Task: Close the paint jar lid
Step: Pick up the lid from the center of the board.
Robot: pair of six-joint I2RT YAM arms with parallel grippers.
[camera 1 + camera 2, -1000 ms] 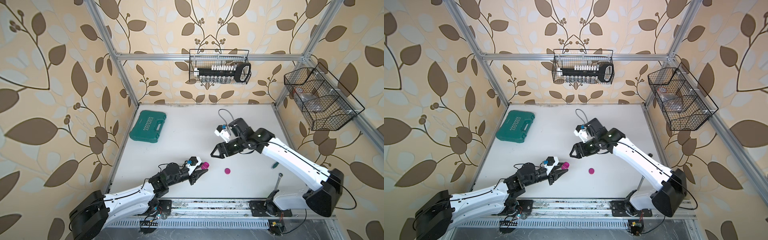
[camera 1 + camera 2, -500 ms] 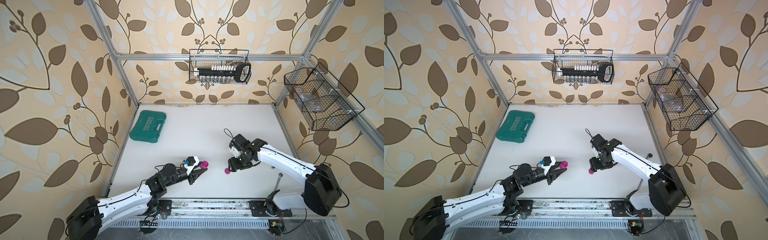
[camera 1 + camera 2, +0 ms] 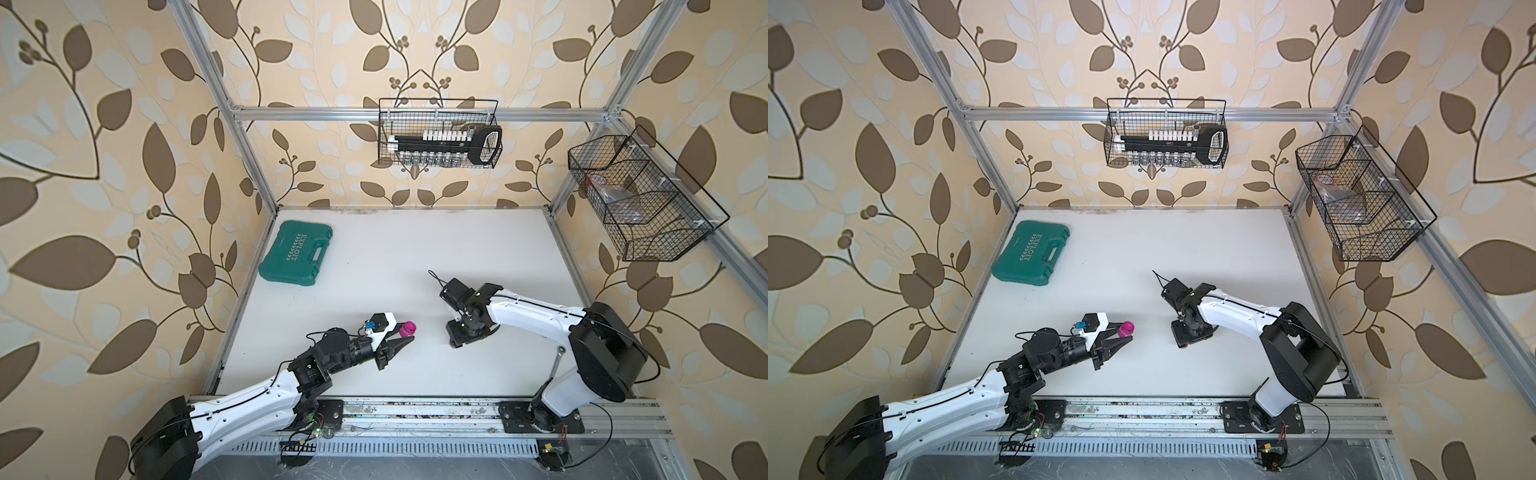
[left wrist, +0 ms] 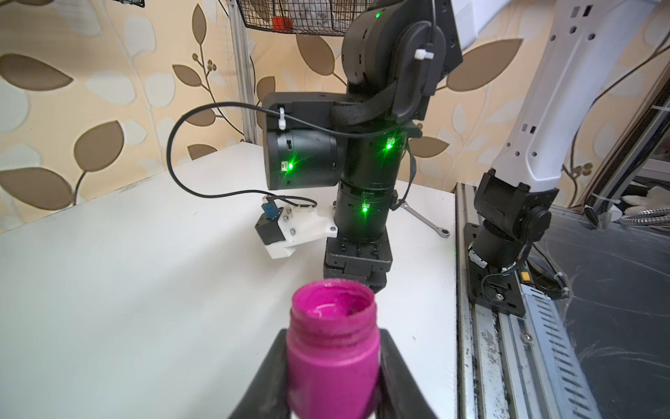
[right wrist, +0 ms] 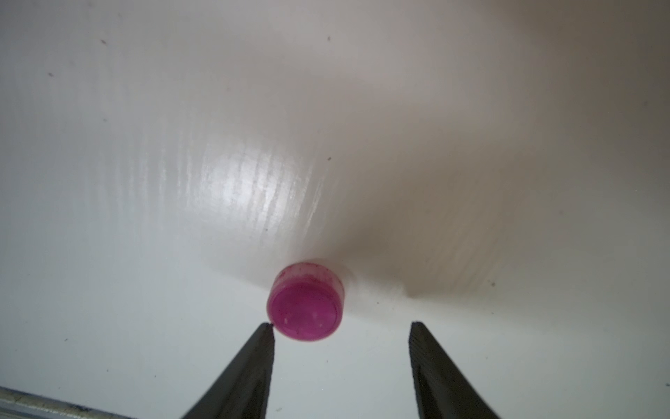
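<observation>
1. The white bench fills the middle of both top views.
2. A green tool case lies at the bench's 10 o'clock corner, well apart from both hands.
3. The left hand, reaching in from 7 o'clock, is clenched on the paint jar, with a black finger on each side of its body.
4. The right hand, at about 4 o'clock of the bench's centre, points down at the bench with its fingers parted, grasping nothing.
5. The paint jar, magenta, sits upright in the left hand's grip near 6 o'clock. Its threaded mouth is uncovered and wet paint shows inside.
6. The lid lies on the bench at 3 o'clock of the jar, under the right hand. One fingertip is at its edge and the other stands clear.
</observation>
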